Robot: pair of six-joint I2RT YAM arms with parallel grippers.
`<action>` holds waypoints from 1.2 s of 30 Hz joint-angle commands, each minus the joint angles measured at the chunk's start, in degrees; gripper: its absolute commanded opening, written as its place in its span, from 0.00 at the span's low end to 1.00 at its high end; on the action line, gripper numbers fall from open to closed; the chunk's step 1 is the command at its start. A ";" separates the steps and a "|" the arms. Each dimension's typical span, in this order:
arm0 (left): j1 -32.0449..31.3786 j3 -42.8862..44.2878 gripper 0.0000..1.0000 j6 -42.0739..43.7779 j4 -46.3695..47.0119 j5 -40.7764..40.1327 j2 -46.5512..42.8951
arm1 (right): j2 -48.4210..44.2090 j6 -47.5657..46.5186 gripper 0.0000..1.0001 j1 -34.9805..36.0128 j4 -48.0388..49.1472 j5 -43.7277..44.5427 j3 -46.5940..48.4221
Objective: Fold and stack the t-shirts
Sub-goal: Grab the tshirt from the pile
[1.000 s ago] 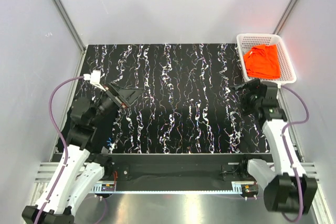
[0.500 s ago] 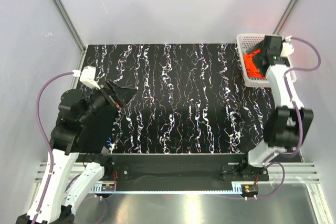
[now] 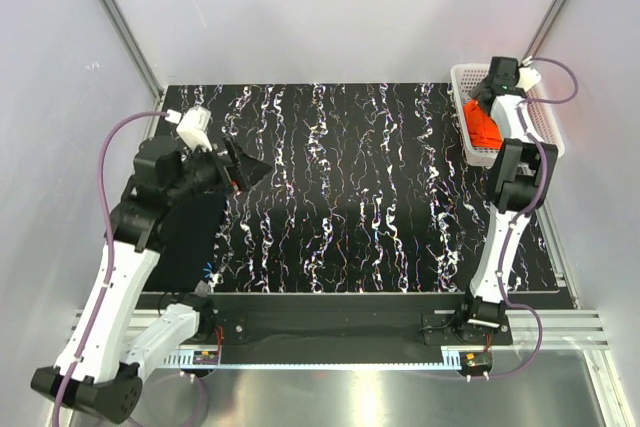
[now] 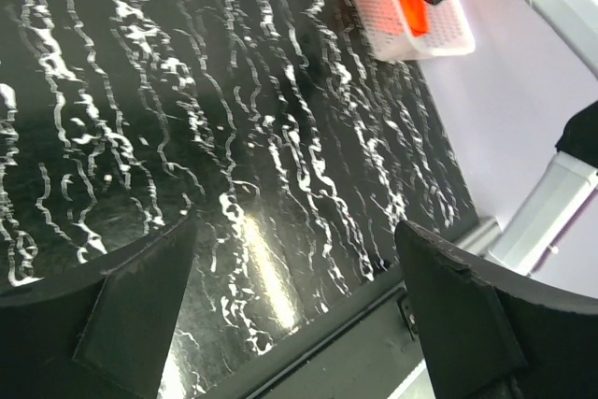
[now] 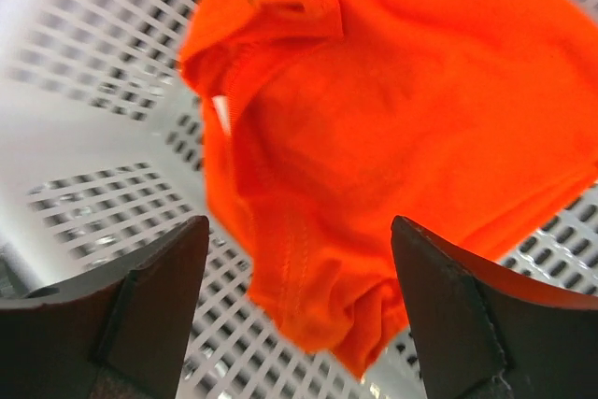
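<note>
Vivid orange-red cloth t-shirt (image 5: 392,137) is lying crumpled inside the white plastic mesh basket (image 5: 103,203), which is sitting at the far right corner of the black white-veined marbled mat (image 3: 380,177). Right gripper (image 5: 299,231) is hanging directly over the shirt, jaws spread wide, gripping nothing. Left gripper (image 4: 297,231) is hovering over the mat's left side, jaws likewise apart and empty. Plain black folded cloth rectangle (image 3: 190,242) is lying near the mat's near left corner.
</note>
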 commanded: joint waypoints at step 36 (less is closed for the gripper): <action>3.12 11.77 0.77 7.14 -13.48 -0.64 14.30 | -2.65 -3.59 0.00 0.20 6.80 1.33 32.77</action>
